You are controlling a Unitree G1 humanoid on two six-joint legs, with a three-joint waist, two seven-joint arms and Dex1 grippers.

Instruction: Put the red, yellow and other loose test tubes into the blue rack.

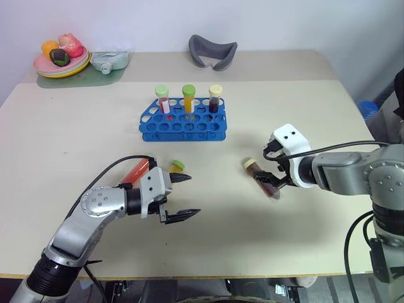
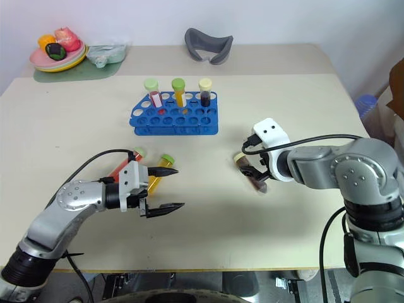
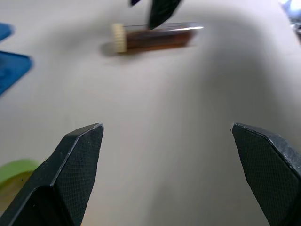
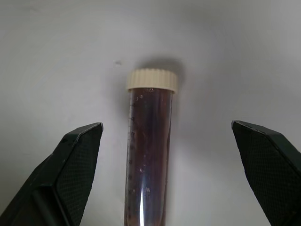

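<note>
1. At the far left corner of the table (image 1: pixel 57 158) sits a stack of plates (image 1: pixel 60 66) with toy food on a green mat (image 1: pixel 101 77), with a clear lidded container (image 1: pixel 108 60) beside it.
2. The left gripper (image 1: pixel 184 197) hangs low over the table near its front edge, pointing toward the right, its two black fingers spread wide apart and holding nothing.
3. Just behind that gripper lie two loose tubes side by side: a red tube (image 1: pixel 135 170), mostly hidden by the wrist and cable, and a yellow tube with a green cap (image 1: pixel 177 166), whose cap pokes out just beyond the upper finger. Neither is between the fingers.
4. Further back, in the middle of the table, stands the blue rack (image 1: pixel 183 123). Three tubes stand upright in its back row: a green-capped pink tube (image 1: pixel 163 99), a green-capped amber tube (image 1: pixel 189 98), and a cream-capped dark tube (image 1: pixel 215 98).
5. Behind the rack, near the far edge, lies a grey curved pad (image 1: pixel 212 52).
6. To the right of the rack lies a loose brown tube with a cream cap (image 4: pixel 149 141), flat on the table, cap toward the rack.
7. The right gripper (image 1: pixel 275 179) is tipped down over it, fingers wide apart. In the right wrist view the tube lies centred between the two fingers (image 4: pixel 70 169), touched by neither.
</note>
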